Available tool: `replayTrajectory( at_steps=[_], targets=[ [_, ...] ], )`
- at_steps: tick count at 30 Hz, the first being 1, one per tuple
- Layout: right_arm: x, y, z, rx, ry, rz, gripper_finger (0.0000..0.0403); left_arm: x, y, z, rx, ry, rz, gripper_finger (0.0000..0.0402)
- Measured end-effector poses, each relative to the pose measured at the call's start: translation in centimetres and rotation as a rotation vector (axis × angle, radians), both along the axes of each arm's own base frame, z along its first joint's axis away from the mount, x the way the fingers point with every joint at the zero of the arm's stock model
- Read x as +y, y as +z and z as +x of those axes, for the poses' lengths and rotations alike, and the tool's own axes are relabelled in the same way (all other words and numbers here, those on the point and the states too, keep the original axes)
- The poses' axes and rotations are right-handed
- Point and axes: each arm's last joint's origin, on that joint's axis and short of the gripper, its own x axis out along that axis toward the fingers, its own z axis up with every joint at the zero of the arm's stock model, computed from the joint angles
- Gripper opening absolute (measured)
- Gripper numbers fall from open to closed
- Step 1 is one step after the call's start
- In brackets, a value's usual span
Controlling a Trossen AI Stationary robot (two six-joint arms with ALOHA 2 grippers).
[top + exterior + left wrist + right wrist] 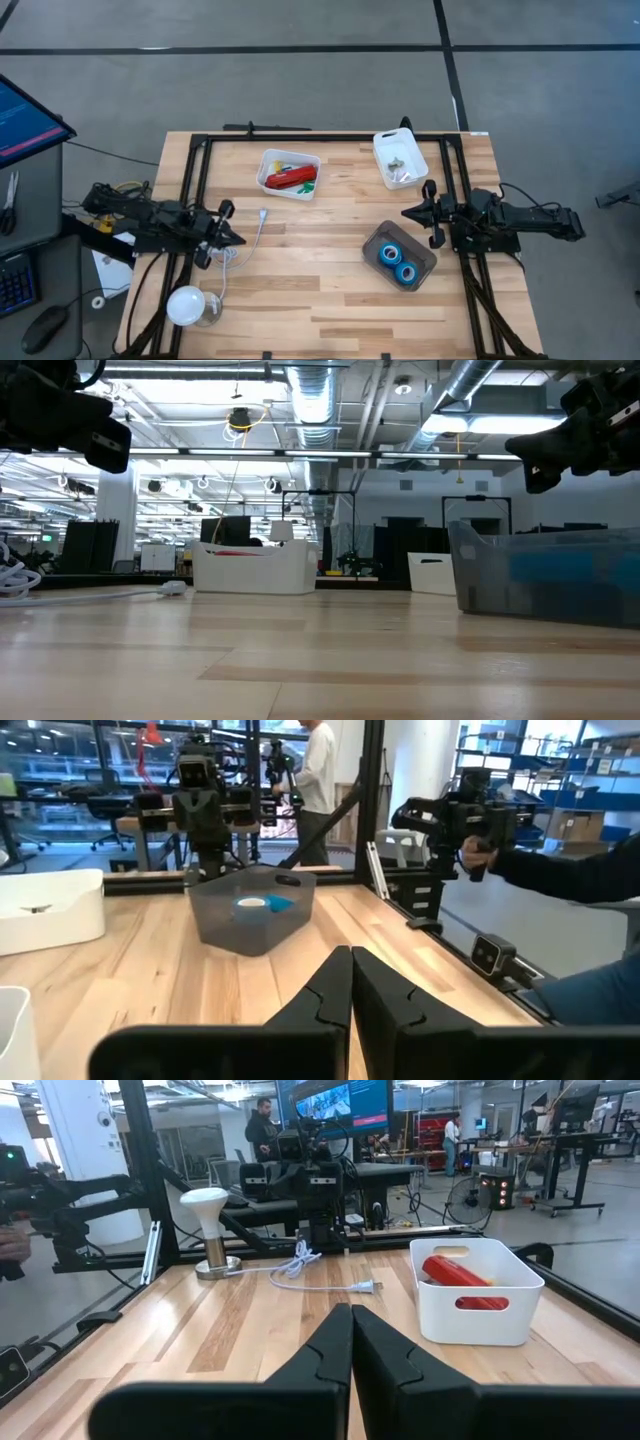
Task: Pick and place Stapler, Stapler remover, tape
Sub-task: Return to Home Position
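Note:
The red stapler (288,180) lies in a white bin (270,160) at the far middle of the table, with small green and yellow pieces beside it; the right wrist view shows the stapler (455,1272) too. Two blue tape rolls (398,262) lie in a grey bin (376,240) at the right. A small grey stapler remover (397,166) lies in a second white bin (384,143) at the far right. My left gripper (236,238) hovers shut at the table's left side, and my right gripper (408,212) hovers shut at the right, by the grey bin. Both hold nothing.
A white dome-shaped lamp (185,305) stands at the near left, with a white cable (258,226) running from it toward the middle. Black frame rails (196,170) run along the table's left, right and far sides. Bare wood lies in the middle. A person (318,770) stands beyond the table.

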Motion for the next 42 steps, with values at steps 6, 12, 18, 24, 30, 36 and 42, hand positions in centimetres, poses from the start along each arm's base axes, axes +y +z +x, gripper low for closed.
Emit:
replayTrajectory(
  at_steps=[6,12,18,24,30,36,42],
  targets=[
    [0.0,0.0,0.0,0.0,0.0,0.0,0.0,-0.02,-0.07,0.08,0.009,0.002,0.003,0.0005],
    [0.0,0.0,0.0,0.0,0.0,0.0,0.0,-0.03,-0.1,0.11,0.013,0.002,0.004,0.0004],
    [0.01,0.0,0.0,0.0,0.0,0.0,0.0,-0.03,-0.09,0.11,0.012,0.003,0.004,0.0005],
    [0.01,0.0,0.0,0.0,0.0,0.0,0.0,-0.03,-0.08,0.11,0.011,0.003,0.003,0.0004],
    [0.01,0.0,0.0,0.0,0.0,0.0,0.0,-0.03,-0.08,0.11,0.011,0.003,0.003,0.0005],
    [0.0,0.0,0.0,0.0,0.0,0.0,0.0,-0.03,-0.07,0.11,0.011,0.003,0.003,0.0005],
    [0.0,0.0,0.0,0.0,0.0,0.0,0.0,-0.03,-0.07,0.11,0.01,0.003,0.003,0.0007]
  ],
)
